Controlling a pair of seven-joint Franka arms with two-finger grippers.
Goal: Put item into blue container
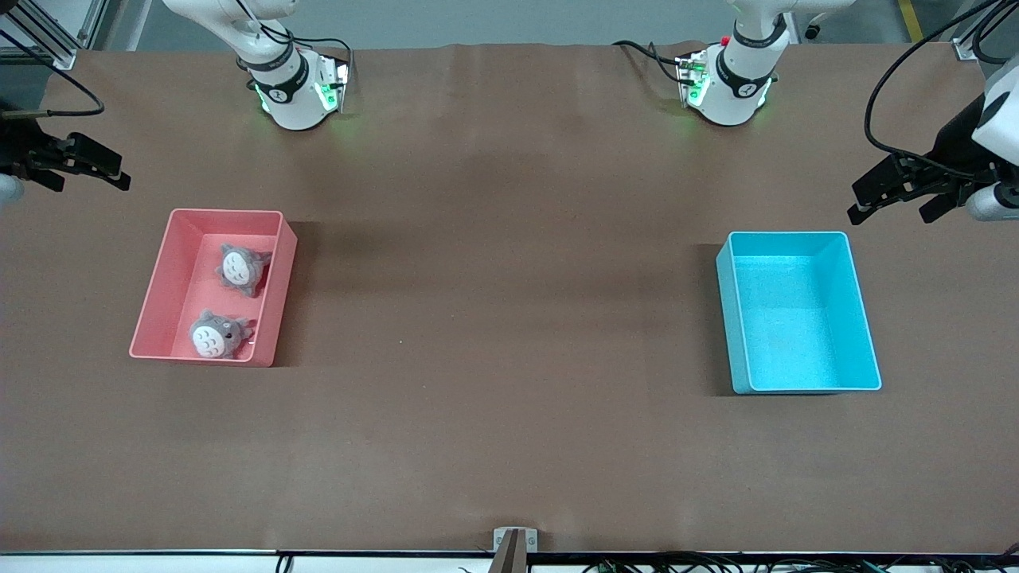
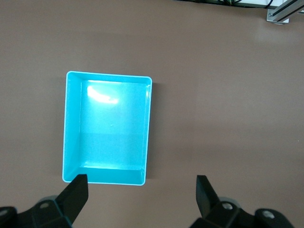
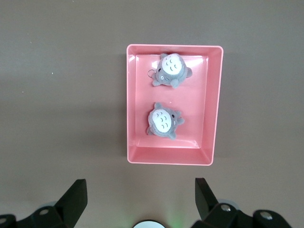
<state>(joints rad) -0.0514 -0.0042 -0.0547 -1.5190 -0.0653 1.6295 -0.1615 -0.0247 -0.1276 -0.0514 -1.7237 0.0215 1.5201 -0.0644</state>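
Note:
The blue container (image 1: 796, 318) stands empty toward the left arm's end of the table; the left wrist view shows its bare floor (image 2: 111, 133). Two grey plush toys with white bellies (image 1: 239, 269) (image 1: 213, 336) lie in a pink bin (image 1: 171, 294) toward the right arm's end. The right wrist view shows both toys (image 3: 170, 70) (image 3: 164, 120) inside the pink bin (image 3: 199, 109). My left gripper (image 1: 890, 208) (image 2: 140, 187) hangs open over bare table beside the blue container. Over the table beside the pink bin, my right gripper (image 1: 91, 179) (image 3: 140, 190) is open too, holding nothing.
Brown table cover runs between the two bins. The arm bases (image 1: 294, 87) (image 1: 728, 83) stand at the table's back edge. A small metal bracket (image 1: 515, 541) sits at the front edge, with cables along it.

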